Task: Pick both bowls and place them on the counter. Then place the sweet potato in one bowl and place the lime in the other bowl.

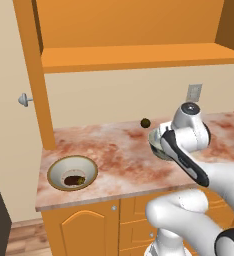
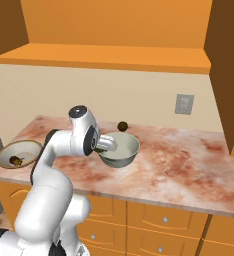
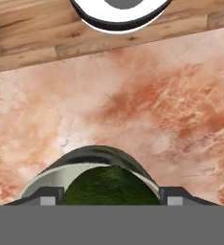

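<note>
While the gripper hangs over the grey bowl, the lime sits right between its fingertips, jaws held wide and apparently clamped on it. In the hand view the bowl's rim curves just past the lime, so the bowl lies straight below the gripper and the drop looks close to lined up; whether the lime is fully inside the rim cannot be told. In the right base view the hand reaches into the bowl from its left side. The sweet potato already lies in the cream bowl, well apart, off toward the table's far left end. A dull olive ball rests on the table beyond the gripper, near the back wall. Marble table is flat, bare around the grey bowl. An orange shelf hangs above, a wall outlet behind and to the right.
</note>
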